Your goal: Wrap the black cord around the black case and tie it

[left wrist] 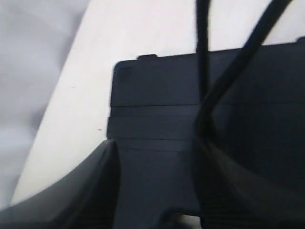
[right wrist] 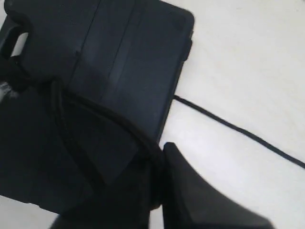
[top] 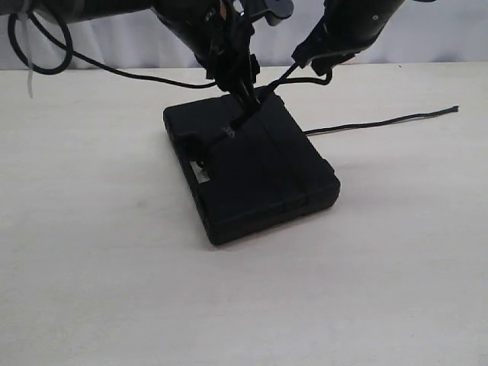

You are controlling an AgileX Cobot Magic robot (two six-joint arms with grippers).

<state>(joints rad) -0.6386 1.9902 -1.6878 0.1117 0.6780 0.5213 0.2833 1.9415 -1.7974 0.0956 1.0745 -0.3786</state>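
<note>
I'm mid-tie above the black case (top: 259,171), which lies flat at centre: right gripper (right wrist: 155,188) pinches the black cord (top: 381,122), left gripper (left wrist: 157,152) is spread against a strand; next, I judge, it must clamp and pull tight

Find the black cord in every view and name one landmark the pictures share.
Exterior view: the black cord trails over the table right of the black case.
Left wrist view: two strands cross the case lid and converge.
Right wrist view: one strand leaves the case edge across the table; another loops over the lid.
Shared landmark: the black case's ribbed lid.
</note>
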